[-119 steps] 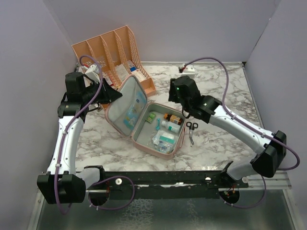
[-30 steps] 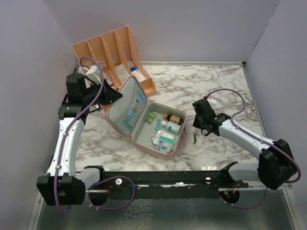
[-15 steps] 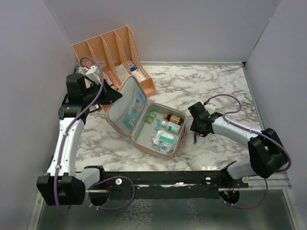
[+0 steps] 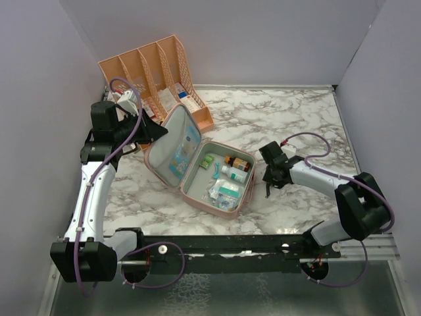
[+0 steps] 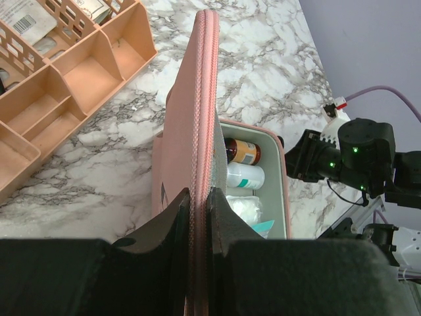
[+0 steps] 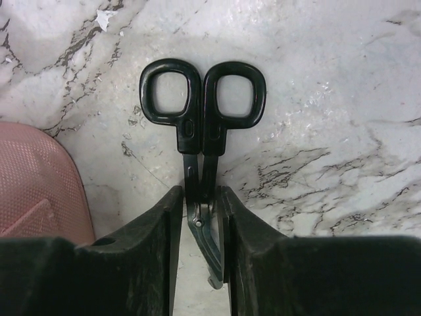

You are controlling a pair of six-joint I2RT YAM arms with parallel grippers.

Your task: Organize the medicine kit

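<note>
The pink medicine kit lies open on the marble table, its lid standing up. My left gripper is shut on the lid's zip edge, both fingers pressed against it in the left wrist view. Inside are a brown bottle, a white bottle, a green packet and blue-white packets. Black scissors lie flat on the table right of the case. My right gripper is down on them, its fingers closed against the shank below the handles; it also shows in the top view.
The peach slotted desk organizer stands behind the case at back left, with boxes in its slots; it also shows in the left wrist view. A corner of the pink case sits just left of my right gripper. Grey walls enclose the table.
My right arm swung from above the case's back right down to the scissors on the table and settled over them. The left arm has held the lid still.
</note>
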